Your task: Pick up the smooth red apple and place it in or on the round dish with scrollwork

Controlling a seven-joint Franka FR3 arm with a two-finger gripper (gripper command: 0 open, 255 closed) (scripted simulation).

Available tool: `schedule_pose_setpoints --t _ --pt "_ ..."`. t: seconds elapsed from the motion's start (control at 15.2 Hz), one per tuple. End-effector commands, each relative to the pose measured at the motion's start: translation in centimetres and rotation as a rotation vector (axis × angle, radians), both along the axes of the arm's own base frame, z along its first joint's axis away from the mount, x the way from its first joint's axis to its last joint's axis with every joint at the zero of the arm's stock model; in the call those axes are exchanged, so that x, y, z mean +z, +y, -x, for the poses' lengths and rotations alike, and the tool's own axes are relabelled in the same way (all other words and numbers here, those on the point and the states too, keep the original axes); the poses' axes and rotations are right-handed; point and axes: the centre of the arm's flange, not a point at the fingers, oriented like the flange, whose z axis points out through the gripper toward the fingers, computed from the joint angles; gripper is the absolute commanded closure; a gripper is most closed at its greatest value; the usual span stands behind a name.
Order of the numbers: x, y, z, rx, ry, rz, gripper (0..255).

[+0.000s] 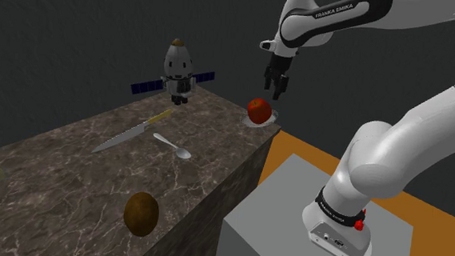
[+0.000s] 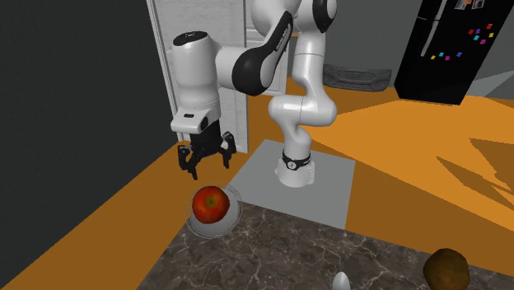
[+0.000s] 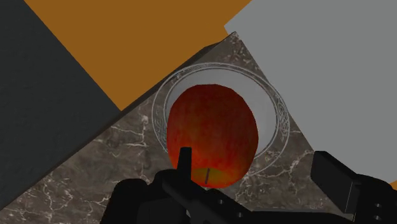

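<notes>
A smooth red apple [image 1: 259, 110] [image 2: 210, 203] [image 3: 213, 133] rests in a small round dish with a scrollwork rim [image 1: 275, 114] [image 2: 231, 213] [image 3: 280, 115]. The dish stands at the corner of the dark marble counter [image 1: 80, 163] nearest the stand. Just above the apple hangs my black gripper [image 1: 276, 87] [image 2: 206, 161] [image 3: 257, 167], open and pointing down. Its fingers are apart and clear of the fruit.
On the counter lie a long knife [image 1: 133, 132], a spoon [image 1: 173, 147] and a brown round fruit [image 1: 140, 214] [image 2: 446, 268]. A satellite-like model [image 1: 177, 72] stands at the back edge. The grey stand [image 1: 293, 223] sits beside the counter on an orange floor.
</notes>
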Motion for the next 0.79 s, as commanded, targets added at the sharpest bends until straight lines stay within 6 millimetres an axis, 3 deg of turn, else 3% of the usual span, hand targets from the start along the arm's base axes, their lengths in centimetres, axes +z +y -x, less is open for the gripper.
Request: schedule_pose_setpoints --t 0.0,0.2,0.73 --pt "1.3 0.0 0.0 0.000 0.000 0.000 0" --pt "5.0 -0.1 0.1 0.000 0.000 0.000 0" --pt "5.0 -0.1 0.1 0.000 0.000 0.000 0"
